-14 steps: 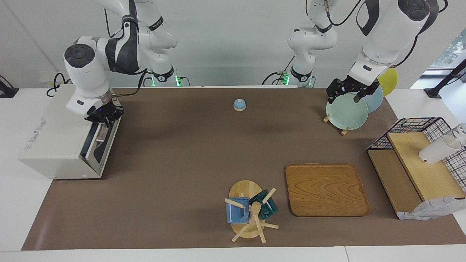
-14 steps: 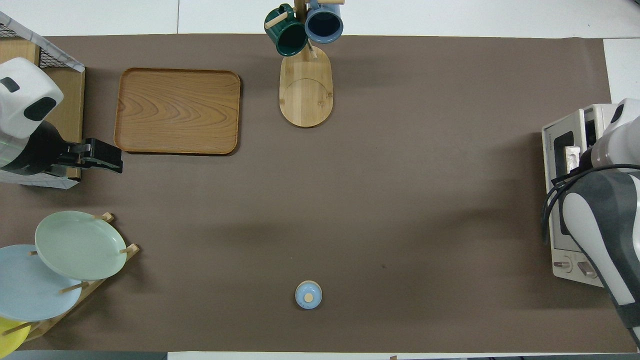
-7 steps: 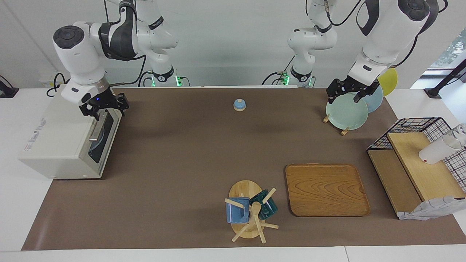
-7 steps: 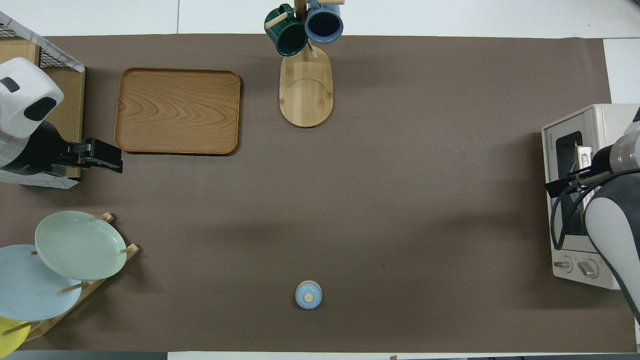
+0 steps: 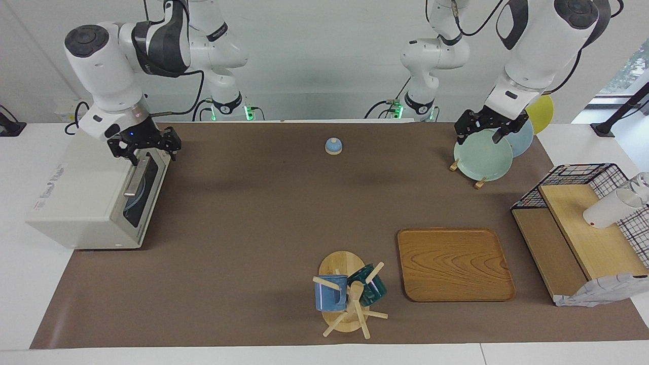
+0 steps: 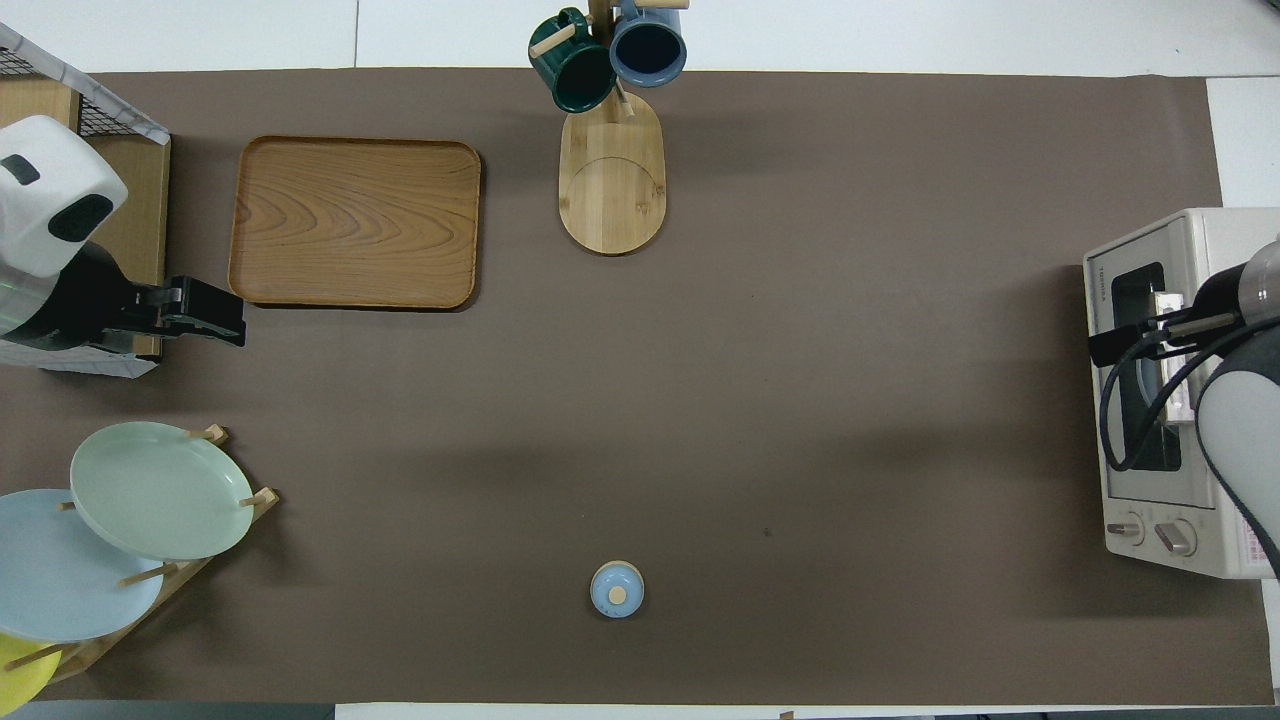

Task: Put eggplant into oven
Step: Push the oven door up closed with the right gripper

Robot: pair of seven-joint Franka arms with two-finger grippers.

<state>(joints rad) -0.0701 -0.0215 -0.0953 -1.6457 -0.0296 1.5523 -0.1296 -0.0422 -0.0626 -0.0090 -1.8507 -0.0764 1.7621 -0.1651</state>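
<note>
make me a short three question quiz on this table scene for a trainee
1. True or false: the dark glass door of the cream-white toaster oven is shut.
2. The right gripper is over: A) the oven's door edge B) the wooden tray C) the small blue lidded knob
3. Fill in: the left gripper is near the pale green ____ in the wooden rack.

Key: 1 true. 2 A. 3 plate. Both grippers are open and empty; no long dark purple eggplant shows in either view.

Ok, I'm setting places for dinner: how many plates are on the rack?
3, all in the wooden rack at the left arm's end: a pale green plate, a light blue plate nearer the robots, then a yellow plate, partly cut off.
</note>
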